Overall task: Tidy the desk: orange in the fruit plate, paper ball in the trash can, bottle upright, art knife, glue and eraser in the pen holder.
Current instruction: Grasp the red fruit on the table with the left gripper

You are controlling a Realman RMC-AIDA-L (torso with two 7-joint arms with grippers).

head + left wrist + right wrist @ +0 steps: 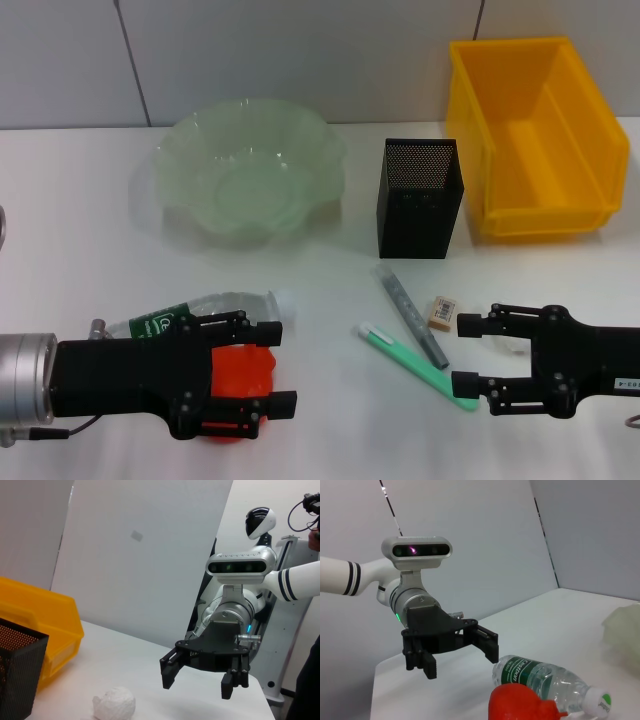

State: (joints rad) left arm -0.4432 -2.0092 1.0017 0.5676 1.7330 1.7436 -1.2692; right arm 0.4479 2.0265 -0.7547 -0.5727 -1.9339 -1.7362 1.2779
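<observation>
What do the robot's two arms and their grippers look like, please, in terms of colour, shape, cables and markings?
Both grippers, the left gripper and the right gripper, are matte black with slim, linked, two-finger jaws on boxy black bodies. Behind each sits a silver cylindrical wrist carrying a wide silver camera bar. The forearms are white with dark bands. The left wrist shows a thin cable, the right gripper a small white label.

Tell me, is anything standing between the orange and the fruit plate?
Yes. The bottle lies on its side right behind the orange, on the line toward the fruit plate. The left hand is open above the orange, so lifting it over the bottle would probably clear it.
</observation>
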